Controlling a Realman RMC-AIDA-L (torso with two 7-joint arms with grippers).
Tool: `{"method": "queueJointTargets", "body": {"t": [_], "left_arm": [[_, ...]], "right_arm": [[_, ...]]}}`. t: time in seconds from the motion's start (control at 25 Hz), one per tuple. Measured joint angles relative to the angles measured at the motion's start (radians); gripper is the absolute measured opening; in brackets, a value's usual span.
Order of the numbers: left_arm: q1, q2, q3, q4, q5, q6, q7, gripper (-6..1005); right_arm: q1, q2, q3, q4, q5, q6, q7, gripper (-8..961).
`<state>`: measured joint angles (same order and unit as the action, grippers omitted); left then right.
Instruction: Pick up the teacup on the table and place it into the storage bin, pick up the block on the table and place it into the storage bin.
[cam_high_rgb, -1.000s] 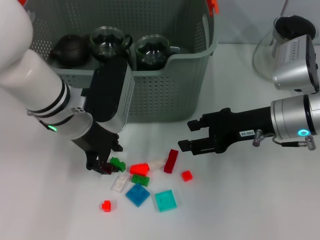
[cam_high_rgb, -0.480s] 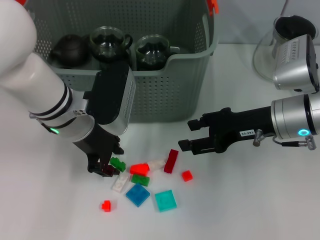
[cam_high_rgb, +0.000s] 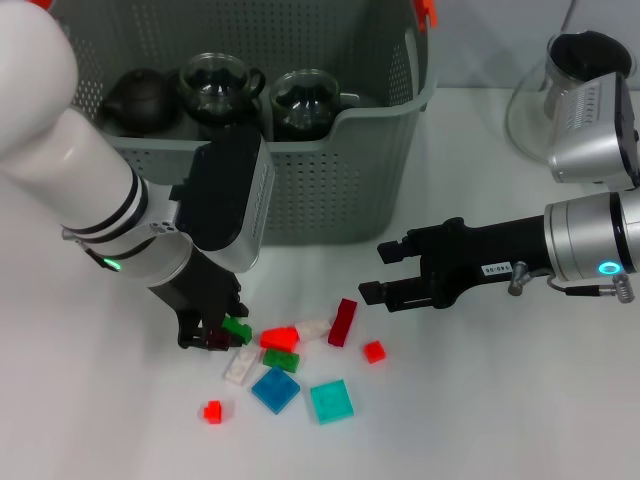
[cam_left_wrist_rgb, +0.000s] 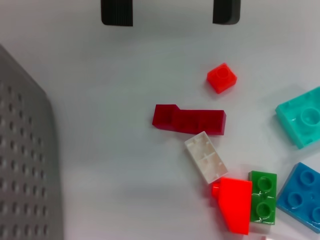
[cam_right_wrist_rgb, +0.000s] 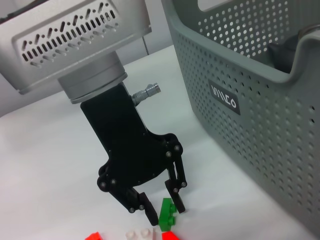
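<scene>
Left gripper (cam_high_rgb: 212, 338) has edged closer to the green block (cam_high_rgb: 237, 328).

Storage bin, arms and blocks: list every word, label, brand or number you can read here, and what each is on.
Small dark label on the storage bin: pale lettering, roughly "VIVCO", too stylised to read for sure.
White sticker on the right gripper arm: dark print, too small to read.
Blocks such as the dark red block, and the left gripper: no text visible.
</scene>
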<state>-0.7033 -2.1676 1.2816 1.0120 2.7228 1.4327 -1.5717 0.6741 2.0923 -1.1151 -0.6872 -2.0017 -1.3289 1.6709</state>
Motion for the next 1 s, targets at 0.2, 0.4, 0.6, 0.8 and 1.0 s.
{"method": "queueJointTargets", "body": {"t": [0.2,0.4,0.6,0.8,1.0], "left_arm": [[-0.002,0.000,0.010,-0.007,0.000,0.000,-0.005,314],[-0.003,0.000,0.014,-0.009,0.000,0.000,-0.007,279],[-0.009,0.001,0.015,-0.009,0.000,0.008,-0.022,245],[-0.014,0.003,0.014,-0.006,0.000,0.015,-0.041,210],[-0.014,0.008,0.001,0.038,0.000,0.063,-0.059,154]], "right_arm": [[-0.001,0.000,0.000,0.000,0.001,0.000,-0.003,714],[-0.002,0.000,0.000,0.000,0.001,-0.001,-0.005,714],[-0.004,0.000,0.000,0.000,0.002,-0.001,-0.005,713],[-0.004,0.000,0.000,0.000,0.002,-0.001,-0.005,714],[-0.004,0.000,0.000,0.000,0.001,-0.001,-0.007,714]]}}
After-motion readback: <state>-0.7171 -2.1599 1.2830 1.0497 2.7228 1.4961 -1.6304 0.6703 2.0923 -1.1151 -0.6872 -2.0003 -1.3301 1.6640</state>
